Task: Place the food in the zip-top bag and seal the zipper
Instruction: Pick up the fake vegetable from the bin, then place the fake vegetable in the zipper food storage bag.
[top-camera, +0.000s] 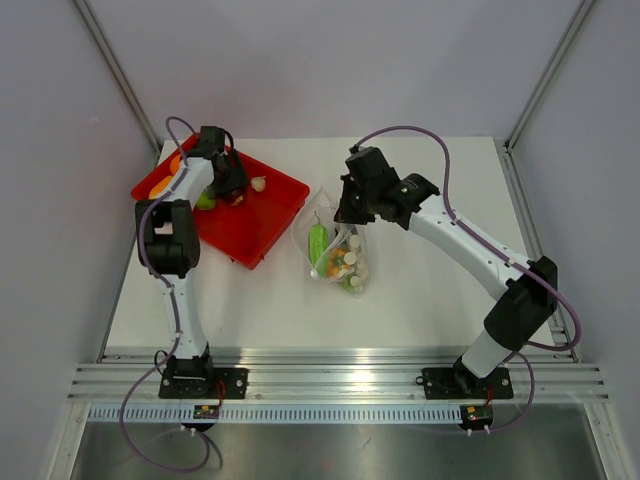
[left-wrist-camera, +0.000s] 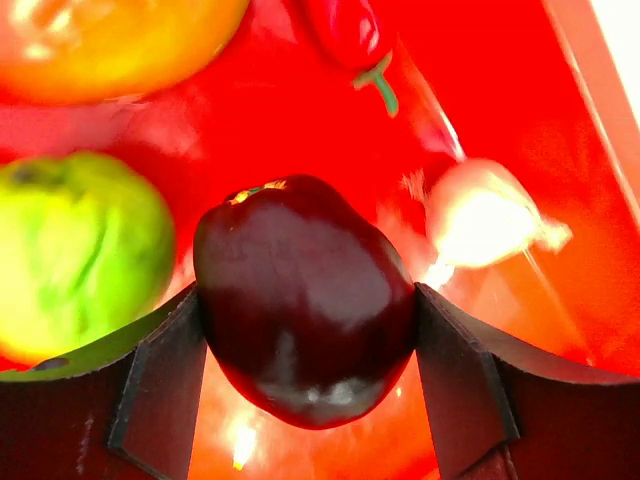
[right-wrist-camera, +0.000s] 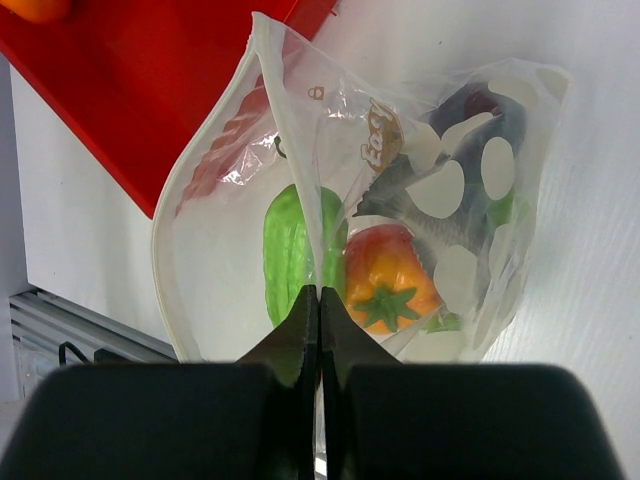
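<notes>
The left hand (left-wrist-camera: 307, 300) is clasping the dark purple fruit (left-wrist-camera: 300, 290) between both fingers, low in the red tray (top-camera: 270, 215). Just right of the tray, the zip-top bag (top-camera: 338, 255) is lying on the counter (top-camera: 430, 300), its mouth facing the tray. The right hand (right-wrist-camera: 319, 297) is pinching one mouth edge, propping it open, so the fruit's carry is likely running rightward.

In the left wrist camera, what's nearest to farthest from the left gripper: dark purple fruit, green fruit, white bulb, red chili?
1. dark purple fruit: between the left gripper fingers.
2. green fruit, left, and white bulb, right: too close to call.
3. red chili: top edge, farthest.
</notes>
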